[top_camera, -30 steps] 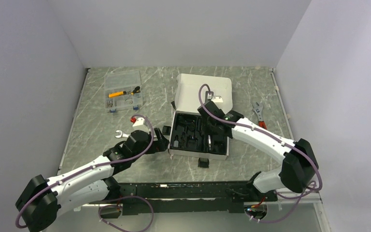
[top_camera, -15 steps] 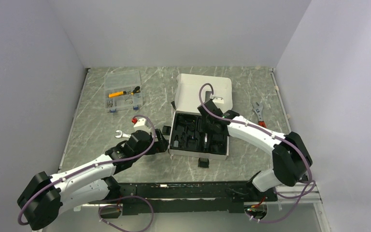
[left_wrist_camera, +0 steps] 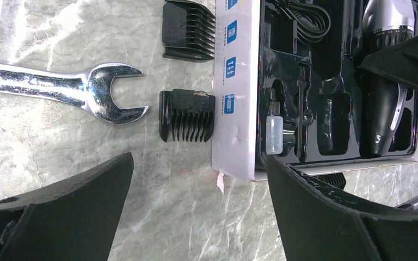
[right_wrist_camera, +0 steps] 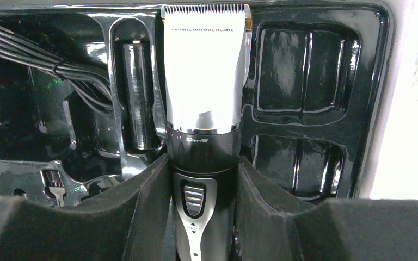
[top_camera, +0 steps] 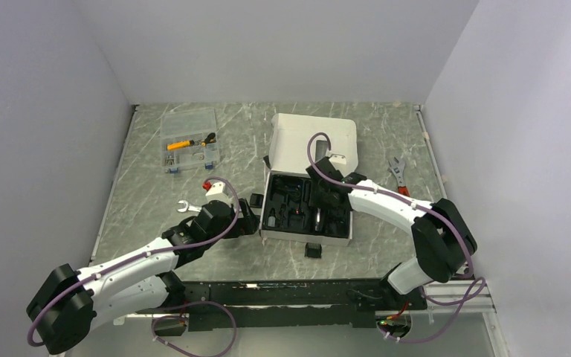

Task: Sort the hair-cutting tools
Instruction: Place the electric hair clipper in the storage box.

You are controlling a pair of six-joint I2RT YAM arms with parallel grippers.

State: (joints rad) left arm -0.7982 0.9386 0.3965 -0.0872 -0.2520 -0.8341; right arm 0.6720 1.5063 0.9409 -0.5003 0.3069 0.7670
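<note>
Right fingers [right_wrist_camera: 141, 212] clamp the hair clipper [right_wrist_camera: 204, 81], blade ahead over the black tray [right_wrist_camera: 299, 109]; left fingers [left_wrist_camera: 65, 217], spread wide and empty, frame a comb attachment [left_wrist_camera: 187, 115] on the bench [left_wrist_camera: 43, 141].

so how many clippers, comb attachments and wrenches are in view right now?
hair clipper: 1
comb attachments: 3
wrenches: 2, the open-end wrench and the adjustable wrench
Total: 6
</note>
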